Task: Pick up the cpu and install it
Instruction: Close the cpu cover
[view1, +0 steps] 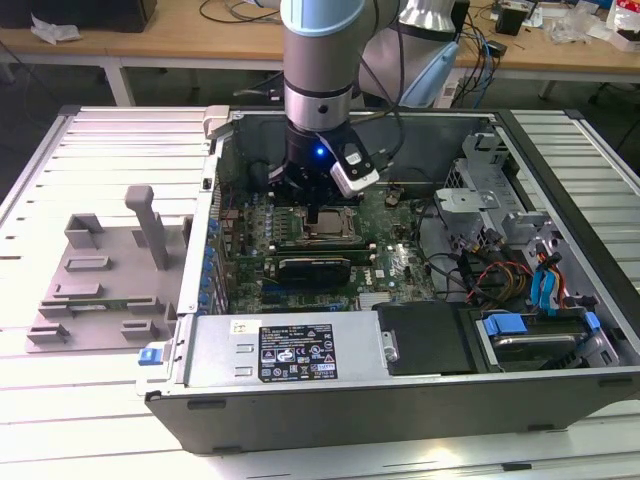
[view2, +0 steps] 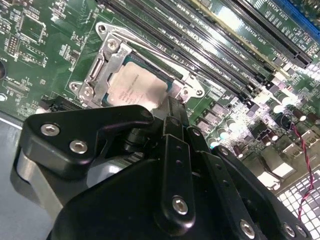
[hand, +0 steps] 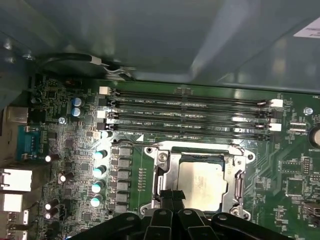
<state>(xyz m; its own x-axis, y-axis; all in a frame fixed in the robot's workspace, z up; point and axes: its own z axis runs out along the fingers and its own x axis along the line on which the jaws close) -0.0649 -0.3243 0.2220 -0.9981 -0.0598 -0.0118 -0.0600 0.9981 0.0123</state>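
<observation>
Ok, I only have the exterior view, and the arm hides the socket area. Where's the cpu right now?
Observer: In the first wrist view the cpu lies inside the metal socket frame, silvery plate up.
Operator: And the tool, relative to it?
Observer: In the second wrist view the tool has its tip at one edge of the cpu. I cannot tell whether it touches.
Operator: Anything close beside the frame?
Observer: In the first wrist view, long black memory slots run along one side of the frame.
</observation>
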